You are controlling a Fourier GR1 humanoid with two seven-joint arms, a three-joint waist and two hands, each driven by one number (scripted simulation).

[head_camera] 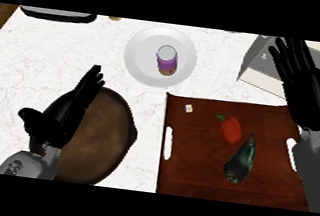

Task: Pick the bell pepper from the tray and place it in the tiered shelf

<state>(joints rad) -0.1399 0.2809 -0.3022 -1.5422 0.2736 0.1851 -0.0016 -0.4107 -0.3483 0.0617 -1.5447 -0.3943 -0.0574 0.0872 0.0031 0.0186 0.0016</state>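
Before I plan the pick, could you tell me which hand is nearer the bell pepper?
Right. The right hand is open, up and to the right of the bell pepper, beyond the tray. The left hand is open far across, over the bowl.

Head view — steeply down, over counter (20,62)

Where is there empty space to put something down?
The tray's left half is bare, between its left handle and the pepper. Bare counter lies left of the plate, above the bowl. It is crowded at the tray's right, where pepper and eggplant touch by the right hand.
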